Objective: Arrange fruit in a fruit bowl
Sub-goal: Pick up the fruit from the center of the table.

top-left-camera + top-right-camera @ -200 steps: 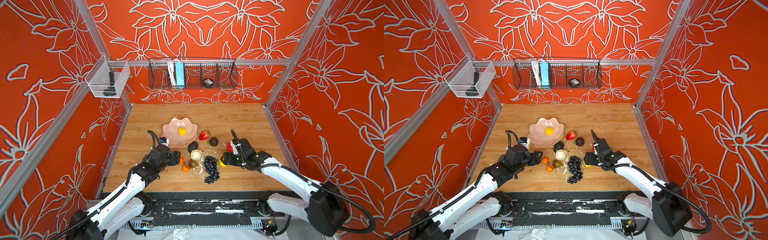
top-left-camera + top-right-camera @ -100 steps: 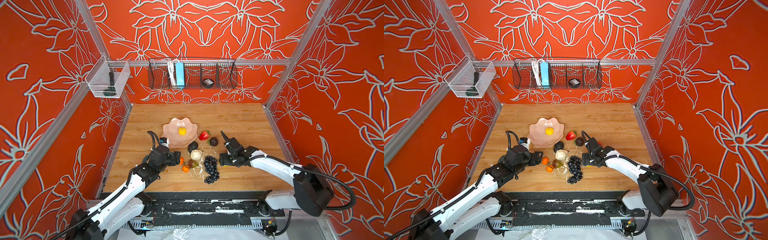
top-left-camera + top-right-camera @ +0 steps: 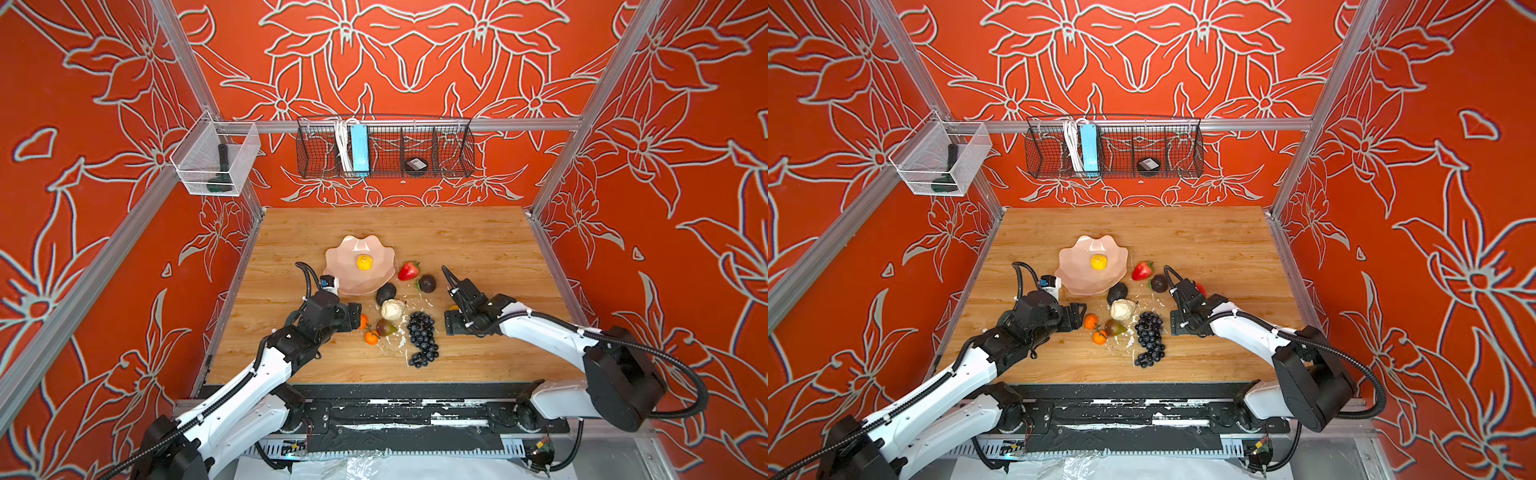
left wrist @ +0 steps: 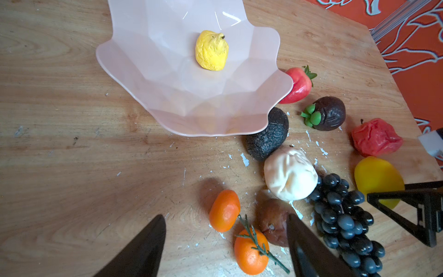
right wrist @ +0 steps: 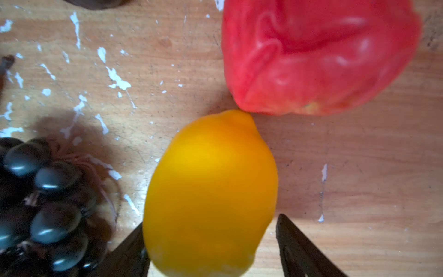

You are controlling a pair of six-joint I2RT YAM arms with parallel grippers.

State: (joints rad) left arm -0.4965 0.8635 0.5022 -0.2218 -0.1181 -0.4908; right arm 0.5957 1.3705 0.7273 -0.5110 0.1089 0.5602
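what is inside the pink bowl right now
One crumpled yellow lemon sits near the middle of the fruit bowl; the rest of its inside shows bare in both top views. Only the patch under the lemon is covered.

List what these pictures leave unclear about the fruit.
- Smooth yellow lemon: right wrist view, near end cut off by the edge; both top views, nearly hidden under the right arm.
- Grape bunch: right wrist view, cut off at the edge.
- Brown fruit: left wrist view, partly behind a finger of the left tool.
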